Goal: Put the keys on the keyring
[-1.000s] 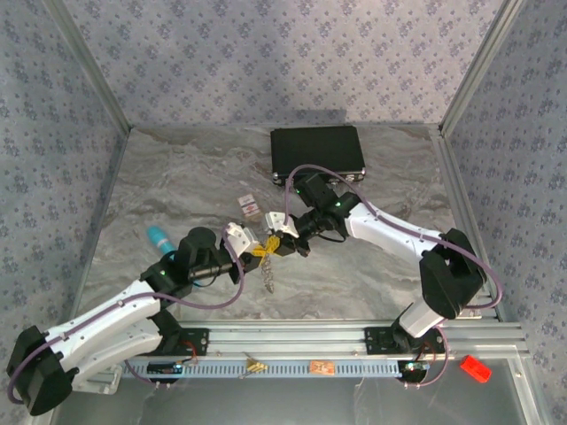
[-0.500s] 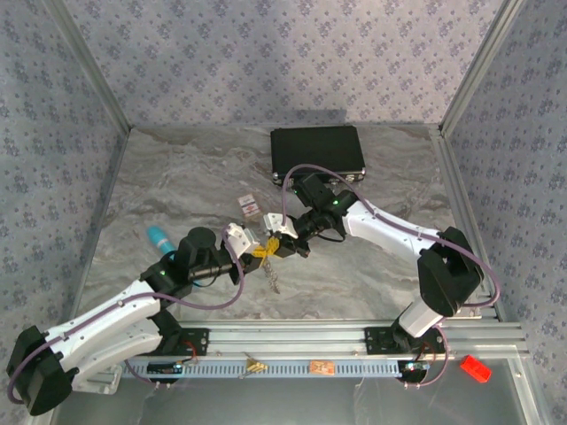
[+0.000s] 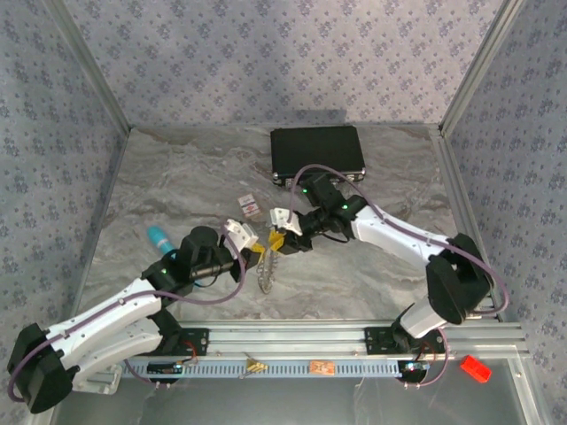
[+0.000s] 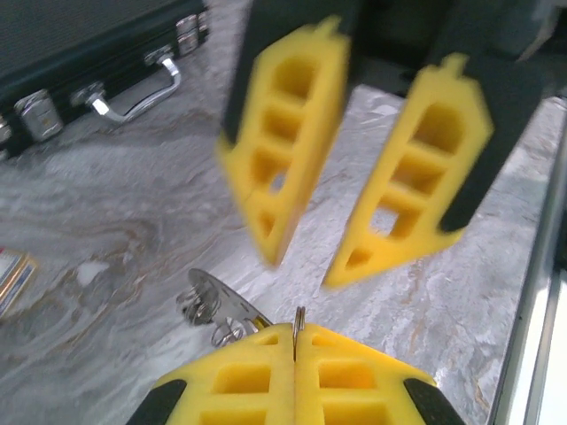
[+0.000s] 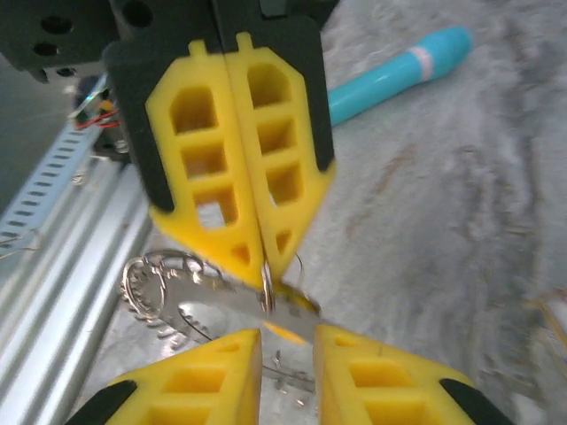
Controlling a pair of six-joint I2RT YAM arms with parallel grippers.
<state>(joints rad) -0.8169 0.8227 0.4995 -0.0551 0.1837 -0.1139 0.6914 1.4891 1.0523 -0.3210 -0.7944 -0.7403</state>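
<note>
The left claw (image 4: 295, 341) is pressed together on the thin wire of the keyring (image 5: 142, 297), lifted off the tabletop (image 3: 177, 177) on the near side of the black case (image 3: 317, 152). The right claw (image 4: 306, 266) stands apart beside it, with nothing between its tips. The key is probably light, stiff and slippery, so pinch its flat yellow head.

High above and behind the arm bases, looking down over the whole table (image 3: 159, 186). Close on the left wrist, facing right and far; close on the right wrist, facing left and near. Shared mid-table: both pairs of yellow fingers (image 4: 283, 142) and the keyring (image 5: 151, 283).
</note>
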